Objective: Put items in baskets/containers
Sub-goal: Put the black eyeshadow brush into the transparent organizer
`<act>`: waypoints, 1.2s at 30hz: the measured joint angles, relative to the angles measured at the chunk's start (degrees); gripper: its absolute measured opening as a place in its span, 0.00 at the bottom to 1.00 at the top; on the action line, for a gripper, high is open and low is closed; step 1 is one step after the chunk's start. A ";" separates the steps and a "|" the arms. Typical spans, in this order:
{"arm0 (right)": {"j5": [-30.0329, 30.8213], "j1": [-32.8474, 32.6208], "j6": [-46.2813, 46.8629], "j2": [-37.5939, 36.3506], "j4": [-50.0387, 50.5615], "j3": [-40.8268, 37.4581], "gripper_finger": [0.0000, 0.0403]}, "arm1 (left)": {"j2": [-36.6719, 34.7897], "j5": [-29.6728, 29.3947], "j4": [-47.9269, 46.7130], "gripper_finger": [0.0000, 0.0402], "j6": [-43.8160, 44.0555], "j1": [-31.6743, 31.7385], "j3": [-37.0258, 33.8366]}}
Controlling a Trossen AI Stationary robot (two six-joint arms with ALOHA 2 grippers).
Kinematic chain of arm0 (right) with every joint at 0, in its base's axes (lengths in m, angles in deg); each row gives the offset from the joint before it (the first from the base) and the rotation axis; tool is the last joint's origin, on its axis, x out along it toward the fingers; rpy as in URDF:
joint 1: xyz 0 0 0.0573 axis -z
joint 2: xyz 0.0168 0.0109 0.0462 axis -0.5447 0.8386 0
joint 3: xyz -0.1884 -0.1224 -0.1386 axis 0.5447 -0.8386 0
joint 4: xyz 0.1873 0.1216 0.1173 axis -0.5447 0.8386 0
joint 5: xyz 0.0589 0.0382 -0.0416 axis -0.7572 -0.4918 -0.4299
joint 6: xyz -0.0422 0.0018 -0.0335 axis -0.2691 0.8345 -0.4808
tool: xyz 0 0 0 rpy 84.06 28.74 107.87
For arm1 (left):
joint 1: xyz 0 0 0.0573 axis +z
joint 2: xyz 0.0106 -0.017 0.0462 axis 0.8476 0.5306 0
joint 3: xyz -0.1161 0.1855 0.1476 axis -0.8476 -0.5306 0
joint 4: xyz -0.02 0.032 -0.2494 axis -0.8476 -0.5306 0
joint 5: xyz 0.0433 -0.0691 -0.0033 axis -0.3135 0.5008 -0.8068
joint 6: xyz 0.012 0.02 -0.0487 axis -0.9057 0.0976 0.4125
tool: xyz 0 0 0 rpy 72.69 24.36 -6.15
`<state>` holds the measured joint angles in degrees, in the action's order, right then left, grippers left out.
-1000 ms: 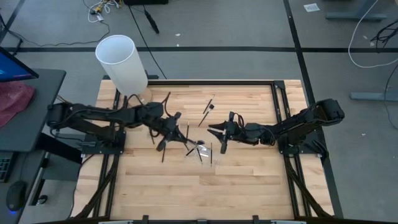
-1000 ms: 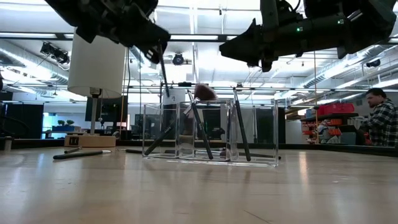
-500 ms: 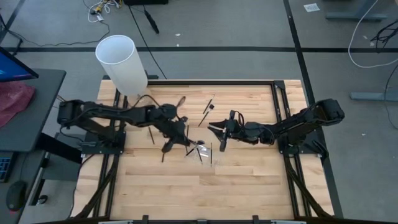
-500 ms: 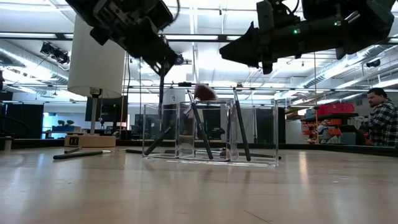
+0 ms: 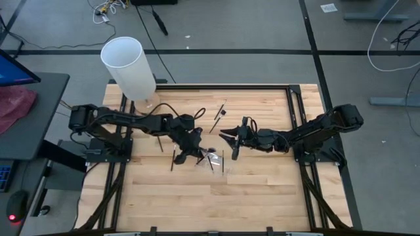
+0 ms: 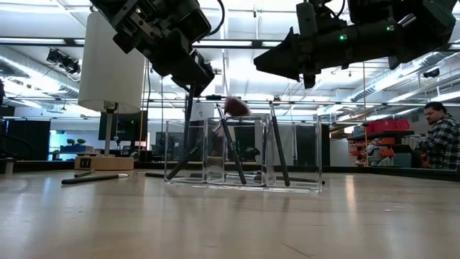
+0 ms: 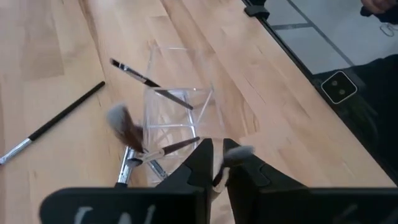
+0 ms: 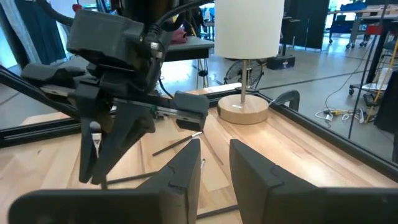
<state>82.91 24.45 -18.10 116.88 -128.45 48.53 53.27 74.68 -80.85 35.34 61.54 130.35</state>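
Left end effector hangs just above the left end of the clear holder, fingers pointing down. A thin black brush stands nearly upright between them, its lower end down inside the holder's leftmost compartment. The left wrist view shows the two fingers a narrow gap apart with the brush's pale end at the gap; whether they grip it or have let go, I cannot tell.

From above, the left end effector sits near the middle of the table, touching or overlapping the holder's left side.

Right end effector hovers just right of the holder, raised off the table, pointing toward the left arm. Its fingers stand partly apart with nothing between them.

Holder contents, low view: several brushes lean inside, one with a reddish-brown bristle head sticking out above the rim, another dark stick leaning in a right-hand compartment.

Loose brushes on the table: two behind the holder, toward the far edge; one just left of the holder; one farther left under the left arm.

Tall white cylinder on a round wooden base stands at the far-left corner. A person shows in the room beyond, at the right edge of the low view.
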 joint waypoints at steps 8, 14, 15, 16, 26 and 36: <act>0.00 0.00 0.00 0.00 -0.03 0.00 0.21 | 0.00 -2.28 -0.24 0.23 0.01 0.01 0.00; 0.00 0.00 0.20 0.00 -0.03 0.00 0.21 | -0.02 -5.41 0.05 0.29 -0.03 0.03 0.00; 0.00 0.00 0.20 0.00 -0.03 0.00 0.21 | -0.02 -5.97 0.08 0.29 -0.05 0.13 0.00; 0.00 -0.01 0.20 0.00 -0.04 0.00 0.21 | -0.06 -6.25 0.08 0.29 -0.25 0.30 0.00; -0.02 0.30 2.68 0.01 2.82 0.02 0.21 | -9.47 -7.91 -5.77 0.29 -4.96 4.03 -0.11; 0.00 2.23 8.17 0.02 10.13 0.02 0.21 | -16.17 -26.00 -19.46 0.29 2.98 11.82 -0.04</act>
<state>82.91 26.68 -9.92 116.90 -118.32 48.55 37.09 48.67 -100.31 38.32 73.36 130.30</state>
